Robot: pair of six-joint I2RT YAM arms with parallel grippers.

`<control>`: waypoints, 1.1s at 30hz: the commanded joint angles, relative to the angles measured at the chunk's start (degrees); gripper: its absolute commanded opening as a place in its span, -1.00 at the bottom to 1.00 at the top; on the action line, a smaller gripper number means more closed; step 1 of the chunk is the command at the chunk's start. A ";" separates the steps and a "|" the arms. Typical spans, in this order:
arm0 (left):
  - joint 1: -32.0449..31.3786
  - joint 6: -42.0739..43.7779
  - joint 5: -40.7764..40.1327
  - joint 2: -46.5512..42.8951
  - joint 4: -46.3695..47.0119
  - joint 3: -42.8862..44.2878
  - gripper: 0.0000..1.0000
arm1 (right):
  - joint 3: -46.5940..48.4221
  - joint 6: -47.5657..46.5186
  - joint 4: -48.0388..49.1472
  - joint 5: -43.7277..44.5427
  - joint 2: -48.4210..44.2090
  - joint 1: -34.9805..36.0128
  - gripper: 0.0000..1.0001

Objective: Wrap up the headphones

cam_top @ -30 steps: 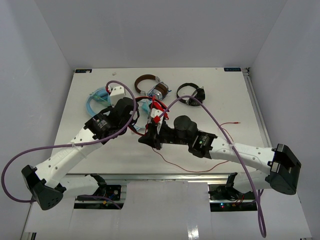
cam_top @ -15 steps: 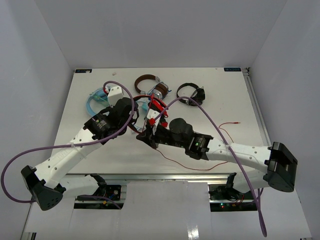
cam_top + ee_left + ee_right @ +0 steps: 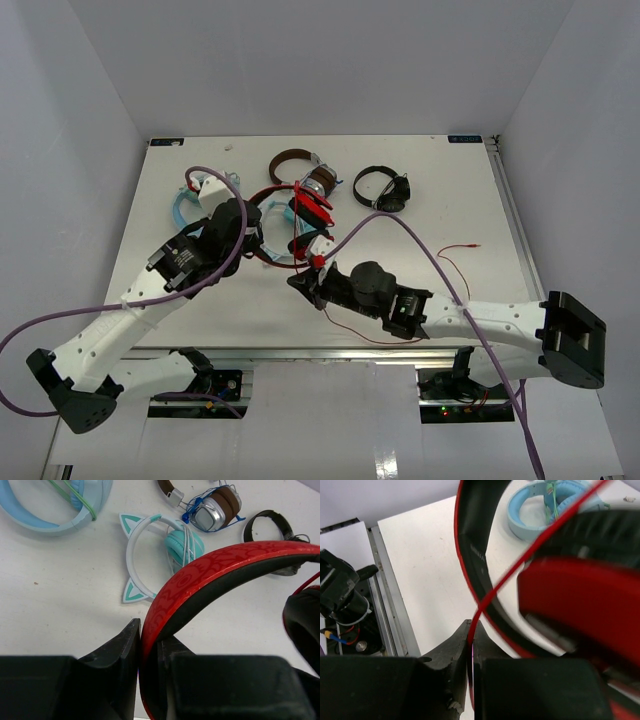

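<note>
Raised slightly since one second ago: left arm with the left claw [image 3: 262,243], the headband [image 3: 210,575] now spread as a wide red arc. Lowered slightly in the same time: right claw [image 3: 300,280].

Found near the middle of the table, a little toward 11 o'clock: the headphones [image 3: 312,205], held between both claws. Left claw closed tight on the red headband, one of the fingers [image 3: 115,650] pressed on each side of it. Right claw closed narrow on the thin red cable [image 3: 540,555], running up from the fingertips and across the headband toward 1 o'clock in the right wrist view. Rest of the cable lying loose on the table toward 4 o'clock, plug end out at 3 o'clock.

Lying behind, at 12 o'clock: brown headphones [image 3: 215,510]. At 1 o'clock: black headphones [image 3: 385,188]. At 10 o'clock: blue headphones [image 3: 50,520]. Just beside the red headband: white cat-ear headphones [image 3: 150,555] with teal pads.
</note>
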 commanded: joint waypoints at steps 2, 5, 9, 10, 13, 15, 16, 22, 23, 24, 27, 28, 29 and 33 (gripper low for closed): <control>0.44 -4.62 0.03 -2.95 6.59 2.23 -1.00 | -3.20 0.73 5.06 2.76 0.31 1.04 -0.75; 0.41 -5.88 -0.14 -3.64 6.81 1.49 -1.00 | -4.58 1.04 7.54 3.05 0.66 1.29 -0.66; 0.44 -6.54 1.29 -4.51 7.73 0.93 -1.00 | -5.80 0.90 9.93 4.25 1.11 1.44 -0.64; 0.44 -6.78 1.83 -4.72 7.81 0.89 -1.00 | -6.05 0.78 10.30 4.87 1.36 1.44 -0.64; 0.44 -7.40 3.20 -5.50 8.31 0.80 -1.00 | -7.68 0.07 13.39 5.76 1.87 1.44 -0.65; 0.41 -7.63 4.54 -6.21 8.43 0.95 -1.00 | -9.24 0.29 16.10 5.62 2.43 1.44 -0.65; 0.37 -7.71 5.17 -6.55 8.43 1.08 -1.00 | -10.01 0.37 17.34 5.50 2.82 1.44 -0.65; 0.44 -7.39 6.28 -8.41 7.98 1.84 -1.00 | -13.68 0.78 21.17 6.41 4.72 1.38 -0.80; 0.44 -7.30 6.52 -8.74 7.93 1.93 -1.00 | -14.51 0.75 21.89 6.70 4.79 1.35 -0.84; 0.44 -7.20 6.95 -9.03 8.02 1.88 -1.00 | -15.05 0.66 22.24 6.95 4.79 1.35 -0.84; 0.44 -6.74 9.38 -10.48 9.23 1.29 -1.00 | -16.04 0.48 22.45 7.72 5.02 1.17 -0.85; 0.44 -6.59 10.47 -11.08 9.98 0.88 -1.00 | -16.19 0.44 22.45 7.84 5.17 0.98 -0.85; 0.44 -6.47 11.46 -11.72 10.65 0.46 -1.00 | -16.25 0.42 22.45 7.88 5.42 0.82 -0.85; 0.44 -6.78 15.01 -13.77 12.42 -0.57 -1.00 | -16.34 0.44 22.98 7.38 6.88 0.31 -0.85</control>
